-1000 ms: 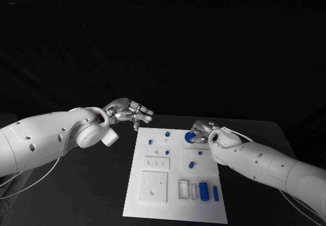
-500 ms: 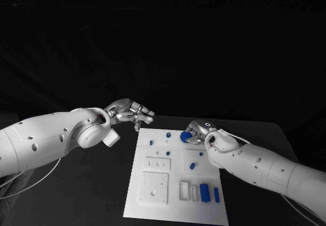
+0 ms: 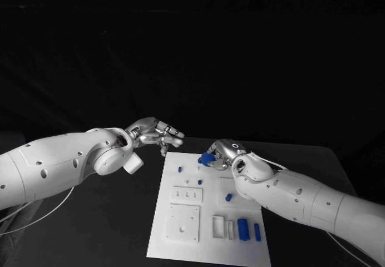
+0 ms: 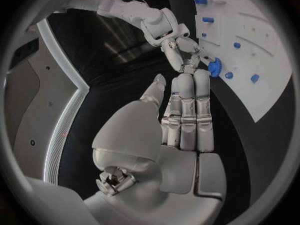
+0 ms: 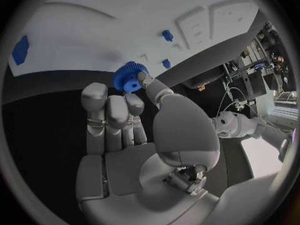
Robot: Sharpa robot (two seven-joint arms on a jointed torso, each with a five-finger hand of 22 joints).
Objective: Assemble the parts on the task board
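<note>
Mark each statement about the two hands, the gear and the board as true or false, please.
1. The right hand holds a blue gear. True.
2. The left hand holds a blue part. False: it holds nothing, fingers apart.
3. The gear lies flat on the board. False: it is pinched in the right hand at the board's far end.
4. Blue parts stand at the board's near right corner. True.
5. The left hand rests on the board. False: it is off the board's far left corner.
</note>
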